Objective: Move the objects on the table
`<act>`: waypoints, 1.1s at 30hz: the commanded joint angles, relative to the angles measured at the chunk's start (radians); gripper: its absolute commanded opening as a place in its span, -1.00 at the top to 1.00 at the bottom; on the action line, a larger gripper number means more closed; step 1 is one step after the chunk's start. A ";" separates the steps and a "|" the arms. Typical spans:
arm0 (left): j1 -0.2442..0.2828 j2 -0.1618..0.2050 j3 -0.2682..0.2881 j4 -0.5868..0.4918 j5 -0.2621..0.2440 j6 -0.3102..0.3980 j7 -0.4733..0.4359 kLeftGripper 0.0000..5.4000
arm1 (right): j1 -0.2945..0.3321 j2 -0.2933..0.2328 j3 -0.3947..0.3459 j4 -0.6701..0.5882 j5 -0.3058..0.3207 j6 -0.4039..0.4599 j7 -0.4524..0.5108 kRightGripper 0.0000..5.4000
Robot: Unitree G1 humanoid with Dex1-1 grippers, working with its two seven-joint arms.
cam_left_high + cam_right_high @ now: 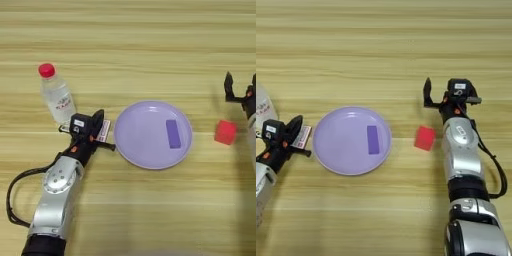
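A small flat white box with red print (104, 131) sits between the black fingers of my left gripper (100, 133), just left of the lilac plate's rim; the fingers close on it. Right behind that gripper stands the clear bottle (57, 100), upright, with its red cap (46, 70). The small red cube (425, 138) lies on the table (381, 45) to the right of the plate. My right gripper (451, 97) is just beyond and to the right of the cube, open and holding nothing.
The round lilac plate (145, 150) lies in the middle, with a flat purple block (173, 133) on its right half. My right forearm (462, 155) runs down the table beside the cube. A black cable (12, 195) loops left of my left forearm.
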 commanded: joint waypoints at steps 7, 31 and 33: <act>-0.006 0.005 -0.005 0.001 0.031 0.017 0.021 0.66 | -0.006 0.008 0.003 -0.007 0.006 -0.004 -0.005 -1.00; 0.002 0.009 0.002 0.010 0.041 0.014 0.029 -0.23 | -0.004 0.005 0.003 -0.009 0.006 -0.004 -0.001 -1.00; 0.003 0.011 0.003 0.012 0.041 0.012 0.028 -0.32 | -0.004 0.004 0.002 -0.008 0.006 -0.005 -0.001 -1.00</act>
